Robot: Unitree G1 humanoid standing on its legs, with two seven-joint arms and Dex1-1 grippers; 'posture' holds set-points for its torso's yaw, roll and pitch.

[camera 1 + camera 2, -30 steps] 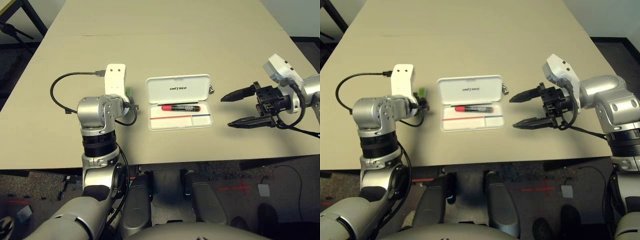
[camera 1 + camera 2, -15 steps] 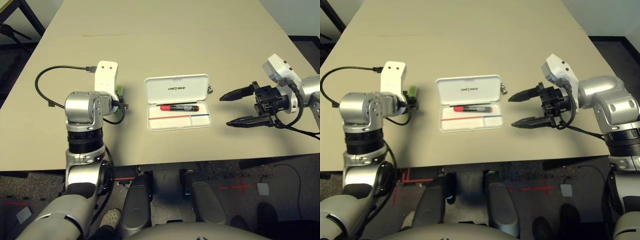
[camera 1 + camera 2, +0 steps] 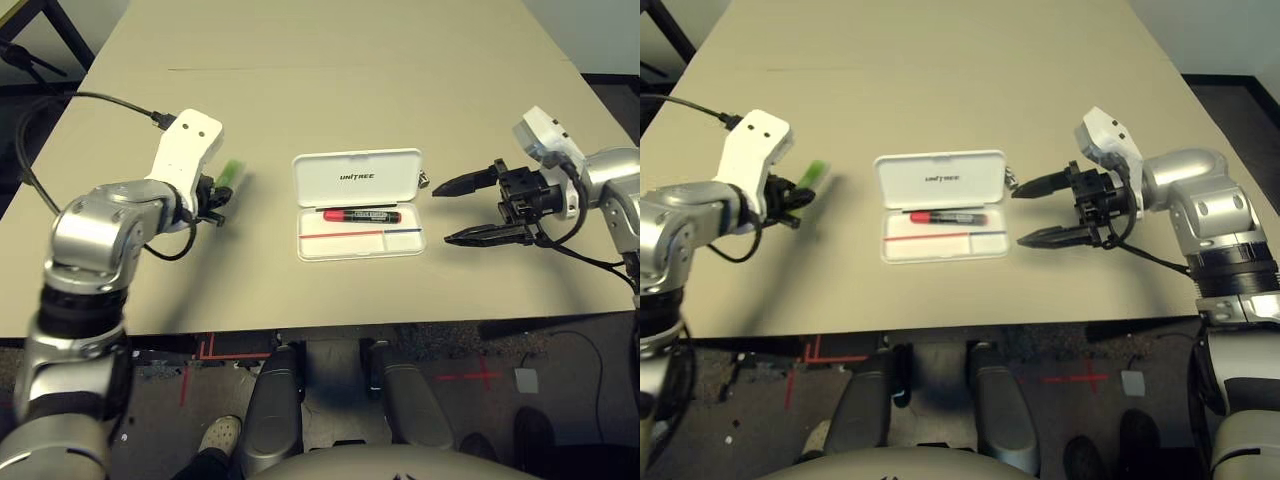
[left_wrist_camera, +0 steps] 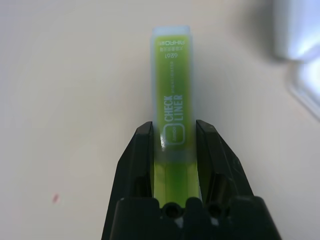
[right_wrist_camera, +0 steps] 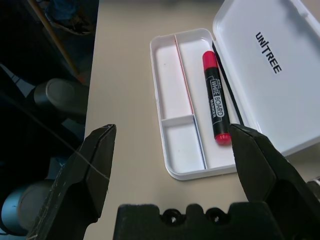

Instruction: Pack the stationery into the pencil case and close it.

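The white pencil case (image 3: 361,245) lies open on the worktop (image 3: 400,110), a little back from its near edge, its long sides running roughly along that edge. Its lid, lettered UNITREE, is tipped back on the side toward the far edge. In the tray, the whiteboard marker (image 5: 216,97), black-bodied with red ends, lies lengthwise in the long compartment on the hinge side, with a thin black strip (image 5: 227,82) beside it next to the hinge. A red-and-blue line marks the divider between that compartment and the two smaller ones on the side toward my body; both of those are empty.

Just beside the lid, off its right side, a small silver metal piece (image 3: 423,180) sits on the worktop.

I have the green highlighter (image 4: 172,95) in my left gripper (image 4: 174,125), the two black fingers closed against its sides and parted only by its width. Its translucent end points out beyond my fingertips, and CHECK LINER is printed along it. I hold it on the left of the case, well apart from it, toward the worktop's left edge.

My right gripper (image 3: 455,212) is wide open and holds nothing. It is to the right of the case, with its fingertips pointing toward the case's right side and a gap between its fingers.
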